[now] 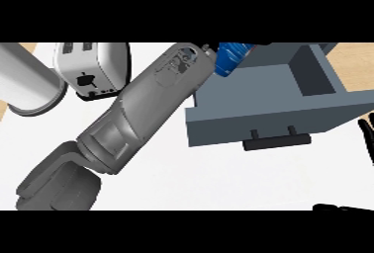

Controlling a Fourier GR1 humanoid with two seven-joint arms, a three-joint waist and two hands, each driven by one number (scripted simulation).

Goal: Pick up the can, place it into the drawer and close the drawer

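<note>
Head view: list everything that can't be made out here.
1. Left robot hand: only a dark sliver shows past the forearm at the top edge, so whether it holds the can is unreadable.
2. Can: its top is cut off by the top edge and its left side is hidden by the forearm.
3. Drawer: the far end is cut off at the top.
4. Right robot hand: mostly beyond the right edge.

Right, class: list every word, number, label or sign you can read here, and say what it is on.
No readable text anywhere.
On the can: pale marks on blue, too blurred to read.
On the toaster: front controls, nothing legible.
On the drawer: no markings.
</note>
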